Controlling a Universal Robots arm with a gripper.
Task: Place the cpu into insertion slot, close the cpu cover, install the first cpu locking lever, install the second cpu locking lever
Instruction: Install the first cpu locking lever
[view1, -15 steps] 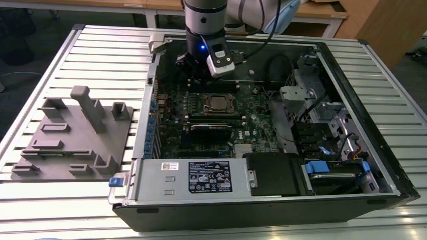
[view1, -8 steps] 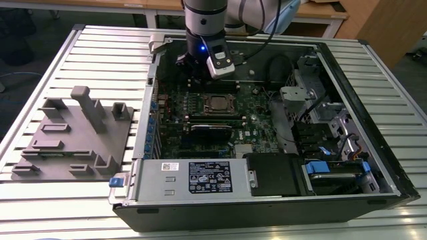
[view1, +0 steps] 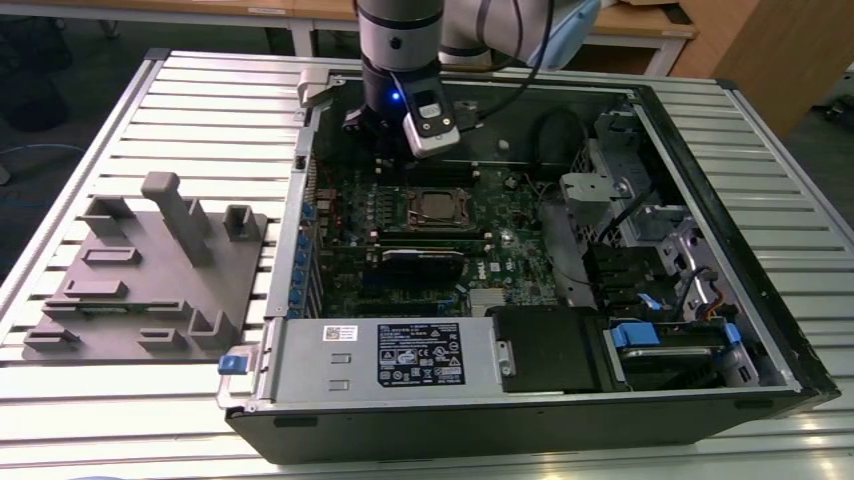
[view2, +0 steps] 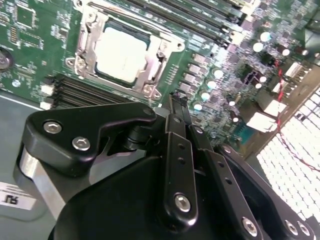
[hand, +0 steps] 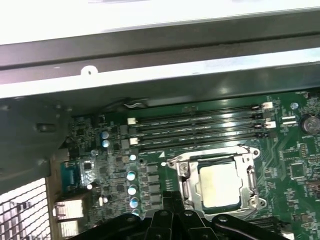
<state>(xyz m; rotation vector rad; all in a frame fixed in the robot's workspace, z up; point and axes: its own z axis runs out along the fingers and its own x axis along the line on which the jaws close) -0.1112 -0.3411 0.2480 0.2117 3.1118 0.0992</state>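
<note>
I see the chip (view2: 122, 52) seated in its socket (hand: 192, 186) with the cover frame (view2: 86, 44) lying flat around it, near the motherboard's (hand: 299, 167) edge by the memory slots (hand: 200, 127). My gripper (view2: 178, 102) hovers close by, fingers pinched narrow, empty.

Open computer case (view1: 534, 425) on slatted table (view1: 200, 110), grey fixture (view1: 147, 290) beside

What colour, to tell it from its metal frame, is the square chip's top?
Pale silver-tan, dull metal: the flat square cpu shows best in the second wrist view.
</note>
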